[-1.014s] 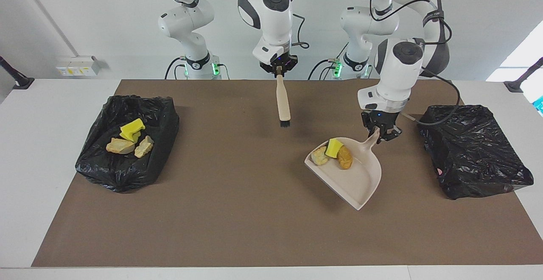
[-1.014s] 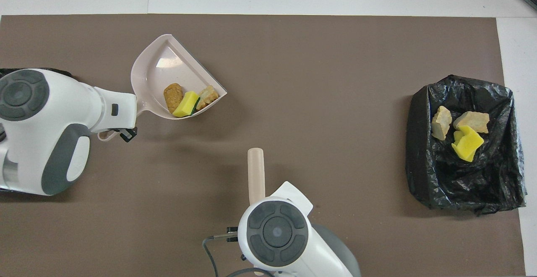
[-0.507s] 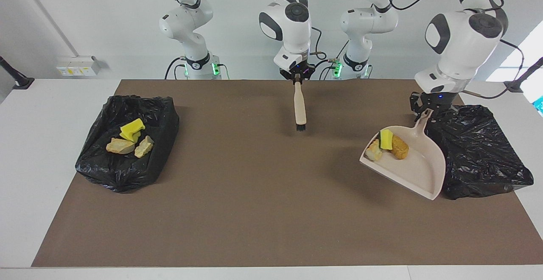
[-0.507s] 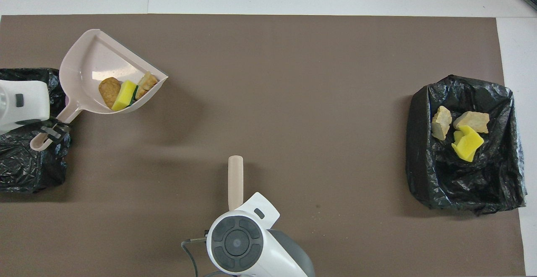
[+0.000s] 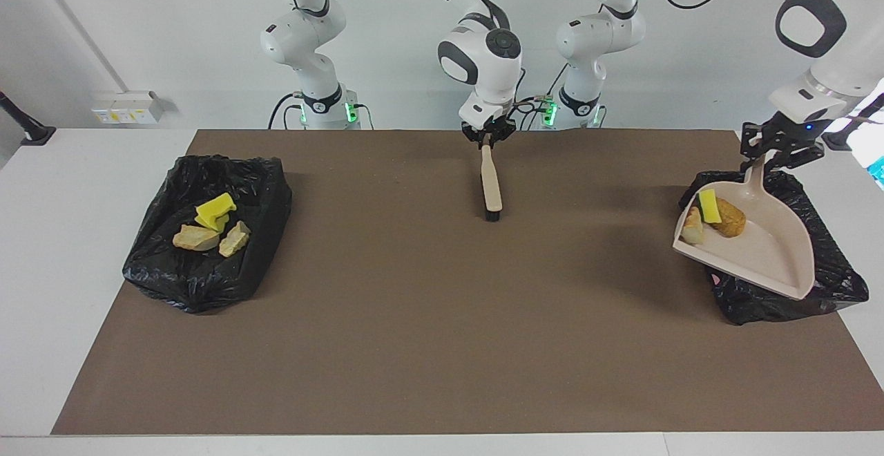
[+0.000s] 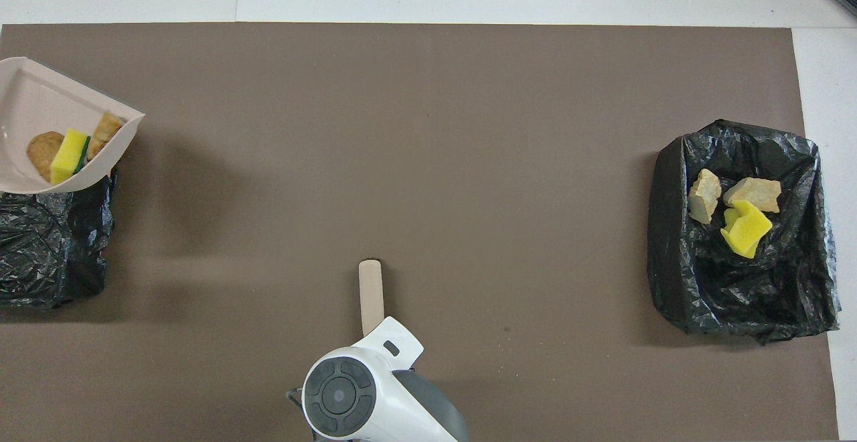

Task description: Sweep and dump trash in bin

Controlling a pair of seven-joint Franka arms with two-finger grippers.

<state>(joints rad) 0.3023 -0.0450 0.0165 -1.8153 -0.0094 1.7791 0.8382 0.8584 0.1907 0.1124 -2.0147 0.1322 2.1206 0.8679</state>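
The dustpan [image 5: 766, 252] is up in the air over the black bin bag [image 5: 839, 269] at the left arm's end of the counter [image 5: 62, 249], and it carries three bits of trash: a tan chunk [image 5: 691, 226], a yellow sponge bit [image 5: 708, 206] and an orange-brown lump [image 5: 731, 218], bunched in the corner of the pan that hangs toward the right arm's end. The left end effector [image 5: 763, 154] is clamped on the dustpan's handle. Over at the right arm's end, the other bin bag [image 5: 207, 283] holds more trash: a yellow sponge piece [image 5: 215, 209] on top, two tan chunks [image 5: 196, 238] touching it. Between the two bags, the right end effector [image 5: 487, 139] has the brush [image 5: 491, 186] by the handle tip, bristles down at the brown mat [image 5: 414, 345]; whether its fingers are tight on it or easing, I cannot tell. The mat covers most of the white counter. A plain white wall rises past the arm bases, with a small box [image 5: 126, 106] mounted on it, yellow tags unreadable. Green lights glow at both bases.
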